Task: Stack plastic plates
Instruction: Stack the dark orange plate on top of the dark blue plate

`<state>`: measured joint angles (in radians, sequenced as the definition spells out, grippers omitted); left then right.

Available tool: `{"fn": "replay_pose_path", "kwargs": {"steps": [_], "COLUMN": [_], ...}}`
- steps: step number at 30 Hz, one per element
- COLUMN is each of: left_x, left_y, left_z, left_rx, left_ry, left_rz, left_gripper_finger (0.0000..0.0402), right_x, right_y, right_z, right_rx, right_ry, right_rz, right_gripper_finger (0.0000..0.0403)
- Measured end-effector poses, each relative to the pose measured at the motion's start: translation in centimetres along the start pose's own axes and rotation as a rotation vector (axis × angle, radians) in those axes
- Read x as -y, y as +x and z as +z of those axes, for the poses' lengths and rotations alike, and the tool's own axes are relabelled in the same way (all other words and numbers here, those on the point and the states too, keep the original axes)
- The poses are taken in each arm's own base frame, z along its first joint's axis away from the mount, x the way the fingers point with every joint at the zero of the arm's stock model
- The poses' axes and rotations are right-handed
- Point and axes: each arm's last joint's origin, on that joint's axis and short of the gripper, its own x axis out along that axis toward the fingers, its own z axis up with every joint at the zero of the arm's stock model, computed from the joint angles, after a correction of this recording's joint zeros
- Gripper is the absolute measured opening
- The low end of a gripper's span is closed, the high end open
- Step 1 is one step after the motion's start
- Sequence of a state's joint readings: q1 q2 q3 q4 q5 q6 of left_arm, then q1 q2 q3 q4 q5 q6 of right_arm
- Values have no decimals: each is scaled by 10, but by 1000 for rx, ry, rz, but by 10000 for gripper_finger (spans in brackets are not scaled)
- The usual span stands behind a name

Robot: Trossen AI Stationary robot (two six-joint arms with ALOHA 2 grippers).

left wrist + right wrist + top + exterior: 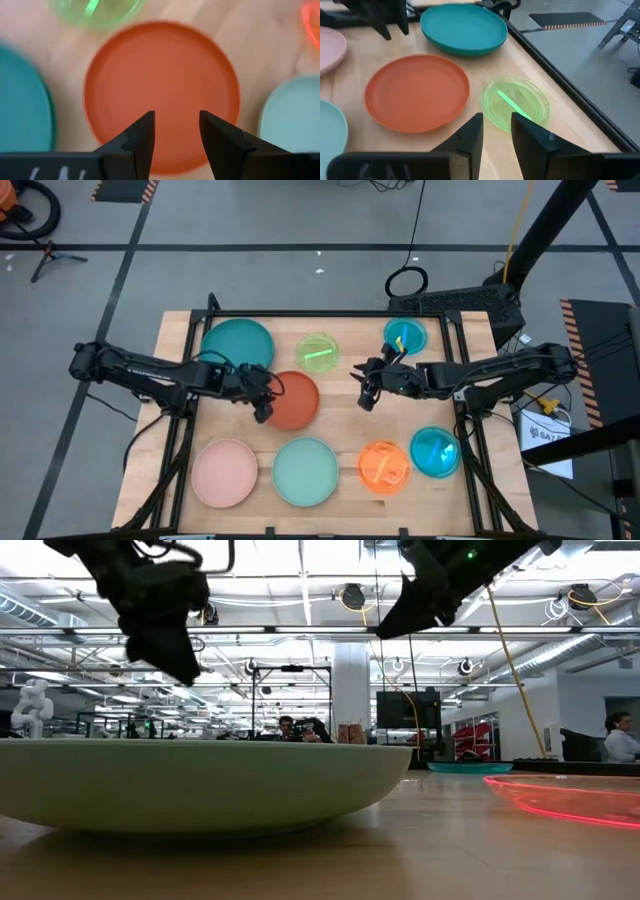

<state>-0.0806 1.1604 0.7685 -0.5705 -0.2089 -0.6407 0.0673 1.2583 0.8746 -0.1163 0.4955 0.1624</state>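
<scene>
Eight plates lie flat and apart on the wooden table: teal [237, 343], lime [318, 352] and blue [405, 336] along the far side, red-orange [293, 400] in the middle, then pink [225, 471], mint [305, 471], translucent orange [384, 465] and a second blue [434, 451] along the near side. No dark green plate shows. My left gripper [177, 117] is open and hangs above the left part of the red-orange plate [162, 85], clear of it. My right gripper [496, 120] is open and hovers over bare wood right of the lime plate [516, 102].
Dark rails [455, 350] run along the table's far, left and right sides. In the low view the mint plate [200, 785] fills the foreground, and both arms hang well above the tabletop. People sit in the room far behind. Bare wood lies between the plates around the table's middle.
</scene>
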Motion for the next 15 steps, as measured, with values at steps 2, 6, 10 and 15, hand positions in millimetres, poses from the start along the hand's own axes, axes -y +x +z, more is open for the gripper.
{"fn": "replay_pose_path", "kwargs": {"steps": [2, 6, 10, 15], "left_x": [1, 6, 7, 10], "left_y": [2, 9, 9, 7], "left_z": [-5, -19, -30, -34], "left_rx": [-39, -129, -183, -169], "left_ry": [-134, -313, -415, -521], "left_rz": [22, 92, 158, 179], "left_gripper_finger": [159, 159, 159, 159], "right_x": [0, 1, 1, 2], "right_y": [-1, 0, -1, -1], "right_z": [0, -2, -4, -7], "right_rx": [1, -23, -39, -69], "right_ry": [-14, -46, -66, -92], "right_rz": [0, -4, -6, -10], "right_gripper_finger": [93, 93, 93, 93]}}
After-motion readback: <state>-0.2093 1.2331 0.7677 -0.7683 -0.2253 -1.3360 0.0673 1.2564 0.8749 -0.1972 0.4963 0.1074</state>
